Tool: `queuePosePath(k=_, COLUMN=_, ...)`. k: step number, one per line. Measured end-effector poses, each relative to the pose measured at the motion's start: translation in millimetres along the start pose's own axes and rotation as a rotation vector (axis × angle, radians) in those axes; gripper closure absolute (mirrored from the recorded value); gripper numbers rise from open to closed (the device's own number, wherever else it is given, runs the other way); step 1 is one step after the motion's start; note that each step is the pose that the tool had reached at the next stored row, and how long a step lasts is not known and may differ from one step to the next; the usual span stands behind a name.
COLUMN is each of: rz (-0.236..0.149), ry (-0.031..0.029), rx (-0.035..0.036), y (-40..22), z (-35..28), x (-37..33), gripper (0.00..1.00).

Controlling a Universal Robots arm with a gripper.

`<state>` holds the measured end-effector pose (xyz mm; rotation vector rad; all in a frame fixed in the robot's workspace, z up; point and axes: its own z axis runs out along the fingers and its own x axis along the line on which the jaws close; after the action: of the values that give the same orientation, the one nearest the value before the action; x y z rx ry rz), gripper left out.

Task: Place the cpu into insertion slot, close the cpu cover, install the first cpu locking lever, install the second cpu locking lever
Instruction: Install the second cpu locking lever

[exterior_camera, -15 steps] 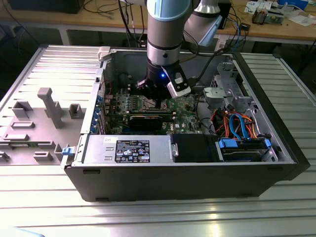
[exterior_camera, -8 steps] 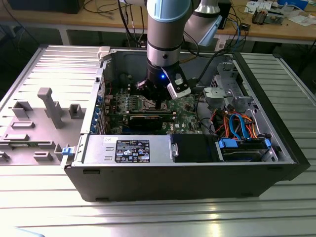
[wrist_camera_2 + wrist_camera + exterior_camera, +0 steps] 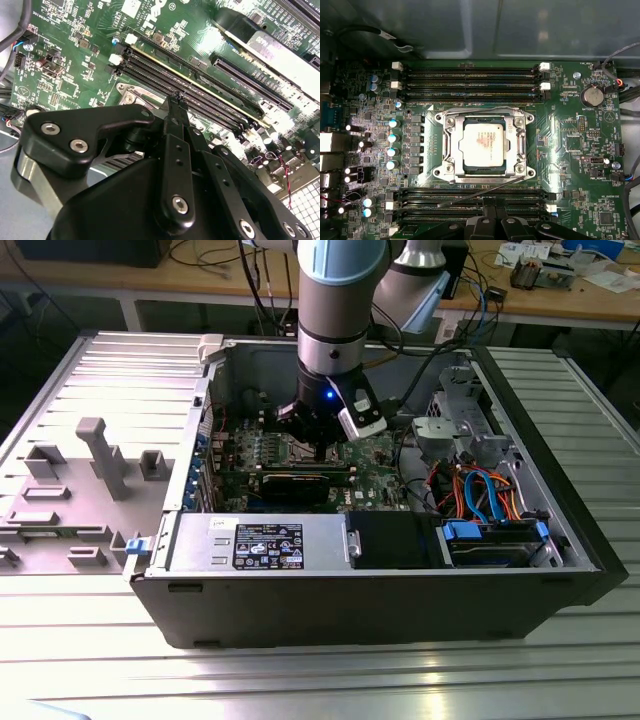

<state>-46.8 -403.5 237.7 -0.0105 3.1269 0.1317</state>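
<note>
Green motherboard (image 3: 560, 150) carries the insertion slot (image 3: 485, 145); the cpu cover (image 3: 451, 142) lies closed over the seated cpu (image 3: 485, 143). One locking lever (image 3: 480, 191) stands unlatched. Press it sideways under its hook. The claw (image 3: 174, 100), pinched shut and empty, hovers beside the slot.

The cpu (image 3: 486, 142), a silvery square chip, lies flat in the insertion slot (image 3: 461, 146), just ahead of the gripper's fingertips. The cpu cover (image 3: 520, 136), a silvery windowed frame, lies shut over it. One thin lever (image 3: 480, 192) slants loose between socket and gripper.
</note>
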Motion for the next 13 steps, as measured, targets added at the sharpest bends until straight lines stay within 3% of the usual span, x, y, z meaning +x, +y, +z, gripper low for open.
queuePosePath(k=2, rz=0.0, ry=0.0005, rx=0.0, y=0.0, z=0.0, x=-0.2, gripper=0.89)
queuePosePath(k=3, rz=0.0, ry=0.0043, rx=-0.0003, y=0.1, z=0.1, x=-0.8, gripper=0.89)
queuePosePath(k=4, rz=0.001, ry=0.013, rx=-0.0004, y=0.1, z=0.1, x=-1.2, gripper=0.89)
queuePosePath(k=6, rz=0.004, ry=0.043, rx=-0.0045, y=0.0, z=0.0, x=-1.4, gripper=0.89)
queuePosePath(k=7, rz=0.005, ry=0.0542, rx=-0.0122, y=0.0, z=0.0, x=-1.4, gripper=0.89)
queuePosePath(k=8, rz=0.005, ry=0.0599, rx=-0.0284, y=0.0, z=0.0, x=-1.5, gripper=0.89)
queuePosePath(k=9, rz=0.003, ry=0.0609, rx=-0.0453, y=0.0, z=0.0, x=-1.4, gripper=0.89)
queuePosePath(k=11, rz=-0.002, ry=0.0613, rx=-0.0682, y=-0.9, z=0.5, x=-0.4, gripper=0.89)
queuePosePath(k=13, rz=-0.017, ry=0.0632, rx=-0.0775, y=-4.0, z=3.2, x=2.2, gripper=0.89)
